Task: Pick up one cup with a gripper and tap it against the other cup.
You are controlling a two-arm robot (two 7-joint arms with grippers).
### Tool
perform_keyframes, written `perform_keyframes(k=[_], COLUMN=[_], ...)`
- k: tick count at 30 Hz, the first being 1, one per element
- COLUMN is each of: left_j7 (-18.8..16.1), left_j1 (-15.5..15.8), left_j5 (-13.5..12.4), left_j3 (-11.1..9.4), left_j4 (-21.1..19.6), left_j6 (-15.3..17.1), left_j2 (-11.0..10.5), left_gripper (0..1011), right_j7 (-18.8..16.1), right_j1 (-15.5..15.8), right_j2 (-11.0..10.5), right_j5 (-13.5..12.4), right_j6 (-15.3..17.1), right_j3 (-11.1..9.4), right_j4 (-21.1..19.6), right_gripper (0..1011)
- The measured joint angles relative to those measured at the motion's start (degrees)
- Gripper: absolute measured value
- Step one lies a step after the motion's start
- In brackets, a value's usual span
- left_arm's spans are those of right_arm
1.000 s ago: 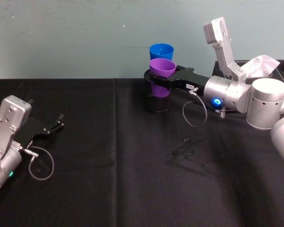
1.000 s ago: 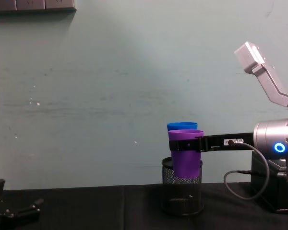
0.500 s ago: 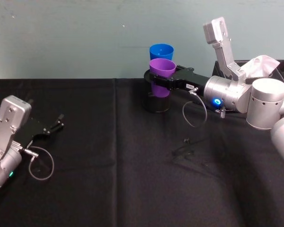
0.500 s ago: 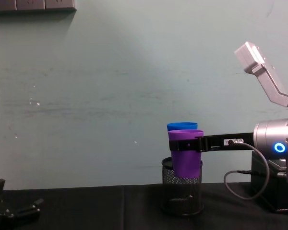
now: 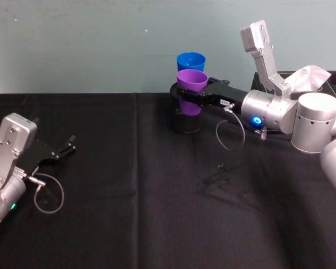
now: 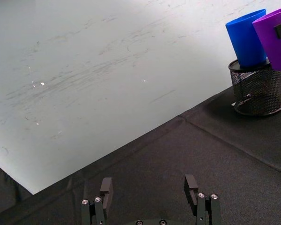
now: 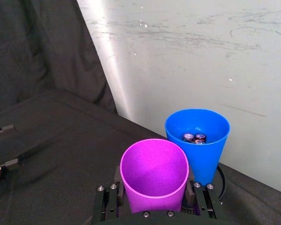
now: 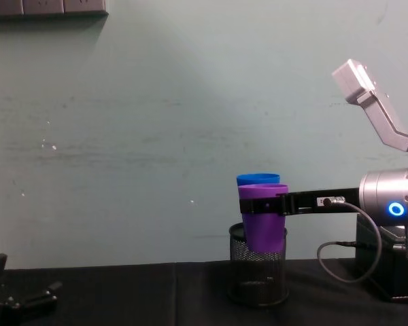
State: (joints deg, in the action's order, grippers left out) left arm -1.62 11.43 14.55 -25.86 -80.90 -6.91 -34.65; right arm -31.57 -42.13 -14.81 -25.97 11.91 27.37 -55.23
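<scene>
My right gripper [image 5: 183, 96] is shut on the purple cup [image 5: 191, 83] just under its rim and holds it upright above the table. In the right wrist view, black fingers [image 7: 105, 202] press both sides of the purple cup [image 7: 154, 172]. Right behind it, the blue cup [image 5: 191, 60] stands on an upturned black mesh pen holder [image 5: 186, 123], with small batteries inside the blue cup [image 7: 199, 140]. The two cups are side by side and very close; whether they touch I cannot tell. From the chest, the purple cup [image 8: 264, 227] hides most of the blue cup [image 8: 257, 179]. My left gripper [image 5: 67, 148] rests open at the far left.
A black cloth [image 5: 129, 213] covers the table. A tissue box [image 5: 308, 78] stands at the back right behind my right arm. Small dark bits [image 5: 221, 178] lie on the cloth in front of the right arm. A pale wall [image 5: 101, 39] runs close behind the cups.
</scene>
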Motion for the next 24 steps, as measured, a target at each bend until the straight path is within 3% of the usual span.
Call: perform_keyframes(k=[24], left_j7=[0.0], left_j1=[0.0], left_j5=[0.0], left_j3=[0.0], left_j4=[0.0], left_j6=[0.0], left_j2=[0.0], left_gripper=[1000], right_j7=[0.0], right_j1=[0.0], right_j2=[0.0], right_j5=[0.0], right_j6=[0.0], right_j3=[0.0], right_j4=[0.0], right_gripper=[724])
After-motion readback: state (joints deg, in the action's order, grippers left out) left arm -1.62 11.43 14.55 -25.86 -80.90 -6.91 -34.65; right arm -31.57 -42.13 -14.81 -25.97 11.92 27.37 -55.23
